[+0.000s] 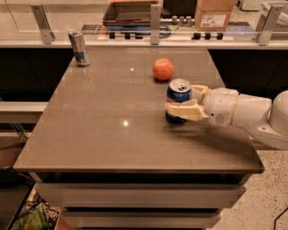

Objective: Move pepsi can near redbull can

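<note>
The pepsi can (pixel 178 93) is a short blue can with a silver top, standing upright on the brown table (pixel 112 121) right of centre. My gripper (pixel 183 102) reaches in from the right on a white arm, and its cream fingers (pixel 182 110) sit on either side of the can, closed against it. The redbull can (pixel 79 48) is a slim silver and blue can standing upright at the table's far left corner, far from the gripper.
An orange round fruit (pixel 163 69) sits just behind the pepsi can. A glass-railed counter (pixel 153 27) with a cardboard box (pixel 215 13) and a tray runs along the back. The table's right edge is close under my arm.
</note>
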Controlling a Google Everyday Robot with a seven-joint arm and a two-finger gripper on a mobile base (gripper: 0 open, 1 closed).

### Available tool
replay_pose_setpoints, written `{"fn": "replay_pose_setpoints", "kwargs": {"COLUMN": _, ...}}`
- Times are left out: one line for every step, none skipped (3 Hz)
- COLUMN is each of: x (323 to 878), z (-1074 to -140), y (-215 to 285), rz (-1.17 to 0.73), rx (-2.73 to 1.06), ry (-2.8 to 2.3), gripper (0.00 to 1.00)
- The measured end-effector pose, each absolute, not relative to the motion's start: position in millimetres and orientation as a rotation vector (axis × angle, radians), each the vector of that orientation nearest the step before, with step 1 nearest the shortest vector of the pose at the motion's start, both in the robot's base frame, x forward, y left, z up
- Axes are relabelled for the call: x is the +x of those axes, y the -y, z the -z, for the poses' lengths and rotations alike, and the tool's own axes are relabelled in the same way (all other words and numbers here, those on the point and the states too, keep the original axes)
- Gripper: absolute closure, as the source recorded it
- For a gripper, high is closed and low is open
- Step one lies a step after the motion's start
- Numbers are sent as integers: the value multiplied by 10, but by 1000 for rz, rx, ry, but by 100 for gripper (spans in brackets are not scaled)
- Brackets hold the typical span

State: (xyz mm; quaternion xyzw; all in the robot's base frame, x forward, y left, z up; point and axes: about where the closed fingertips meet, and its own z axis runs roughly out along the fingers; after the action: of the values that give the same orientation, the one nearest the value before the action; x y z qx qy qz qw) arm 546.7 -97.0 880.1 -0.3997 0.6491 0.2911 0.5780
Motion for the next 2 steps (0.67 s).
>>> {"fn": "replay_pose_setpoints", "kwargs": {"x": 5653, "z": -8955, "y": 1011, "rz": -671, "rx": -875, "ry": -1544, "gripper": 100}}
{"fn": "replay_pose_setpoints", "kwargs": {"x": 5939, "z": -9214, "y": 986, "rz": -653, "rx": -780, "ry": -1578, "gripper": 100}}
